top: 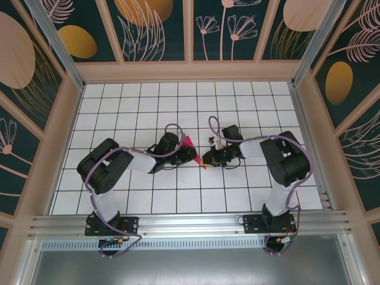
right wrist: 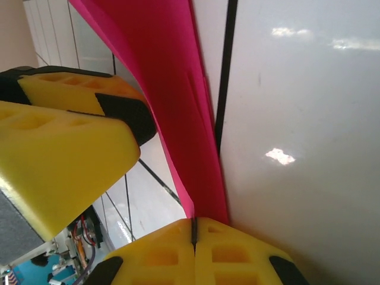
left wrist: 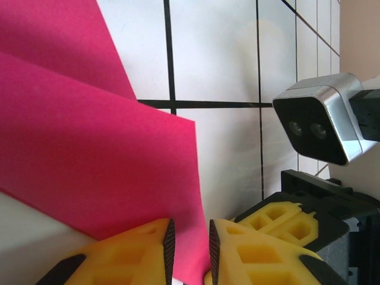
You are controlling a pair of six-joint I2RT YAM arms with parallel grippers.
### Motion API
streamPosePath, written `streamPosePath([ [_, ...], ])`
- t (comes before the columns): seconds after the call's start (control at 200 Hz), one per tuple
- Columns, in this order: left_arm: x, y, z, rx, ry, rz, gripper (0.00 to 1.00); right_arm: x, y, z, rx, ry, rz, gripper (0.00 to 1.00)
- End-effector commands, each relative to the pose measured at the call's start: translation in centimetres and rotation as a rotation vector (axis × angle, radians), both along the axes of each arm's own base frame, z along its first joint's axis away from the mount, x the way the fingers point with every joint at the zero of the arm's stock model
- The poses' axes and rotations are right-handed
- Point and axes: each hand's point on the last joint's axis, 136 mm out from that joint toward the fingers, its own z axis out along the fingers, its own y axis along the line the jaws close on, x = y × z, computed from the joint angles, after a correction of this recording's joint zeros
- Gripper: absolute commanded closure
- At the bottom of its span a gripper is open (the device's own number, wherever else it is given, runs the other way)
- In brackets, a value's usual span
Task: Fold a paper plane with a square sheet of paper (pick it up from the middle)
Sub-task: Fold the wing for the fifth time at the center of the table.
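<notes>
On the white gridded desk (top: 148,196), the left tool (left wrist: 189,237) is closing on the edge of a folded pink sheet of paper (left wrist: 89,148) between narrowly parted yellow fingers (left wrist: 142,252). The sheet is standing up off the desk near its middle. Just beside it, the right tool (right wrist: 194,228) is clamping the sheet's narrow end, its 2 fingers pressed together.
</notes>
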Motion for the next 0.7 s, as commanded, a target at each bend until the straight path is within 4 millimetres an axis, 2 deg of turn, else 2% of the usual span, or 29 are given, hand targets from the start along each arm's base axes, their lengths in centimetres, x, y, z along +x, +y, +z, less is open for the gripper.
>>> streamPosePath([
  [0.0,-0.2,-0.3,-0.5,-0.009,-0.001,-0.007,0.75,-0.4,0.1,-0.1,0.029,0.053,-0.005,1.0],
  [0.345,-0.4,1.9,-4.4,0.149,0.114,0.079,0.8,0.0,-0.4,-0.9,-0.002,0.079,-0.033,1.0],
  [0.385,-0.4,2.4,-5.1,0.182,0.136,0.097,0.81,0.1,-0.5,-0.9,-0.009,0.075,-0.038,0.97],
  [0.54,-0.6,3.8,-7.1,0.284,0.211,0.155,0.83,1.0,-1.2,0.8,-0.043,-0.022,-0.065,0.86],
  [0.626,-0.7,4.1,-7.5,0.308,0.232,0.169,0.83,1.5,-1.8,1.8,-0.081,-0.102,-0.073,0.85],
  [0.696,-0.6,4.4,-7.7,0.328,0.239,0.176,0.83,1.3,-1.8,2.3,-0.099,-0.161,-0.048,0.88],
])
